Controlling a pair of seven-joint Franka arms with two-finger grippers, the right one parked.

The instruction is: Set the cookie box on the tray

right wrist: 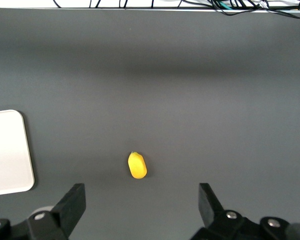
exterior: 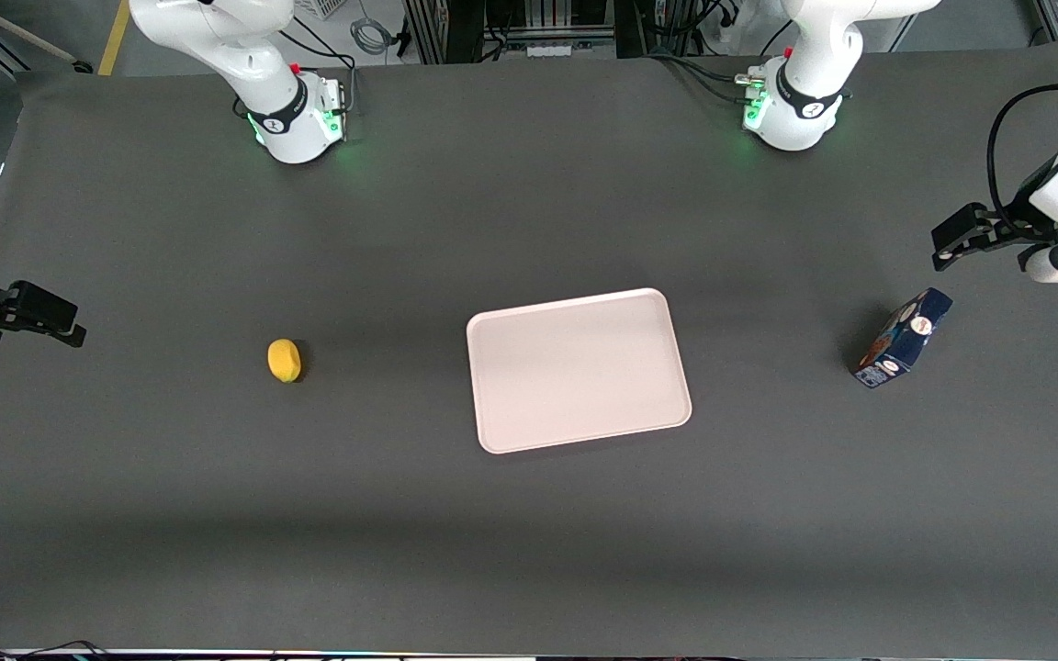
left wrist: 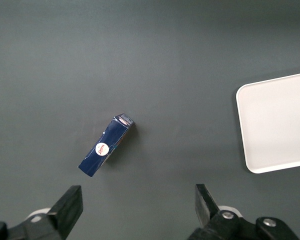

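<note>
Gripper (left wrist: 137, 210) spread wide, empty, hovering off the box (exterior: 903, 338), which lies skewed on table at 3 o'clock of tray (exterior: 492, 386), well apart; w/o wrist turn, fingers prob. catch corners, box slips.

We see the navy cookie box (exterior: 903, 338) lying flat, slanted, just below our spread-fingered end effector (exterior: 956, 240); the empty pale tray (exterior: 579, 370) sits well apart.

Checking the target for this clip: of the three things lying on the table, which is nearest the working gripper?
The cookie box, a dark navy carton, lies nearest the open gripper. The tray sits mid-table, and the yellow object lies toward the parked arm's end.
</note>
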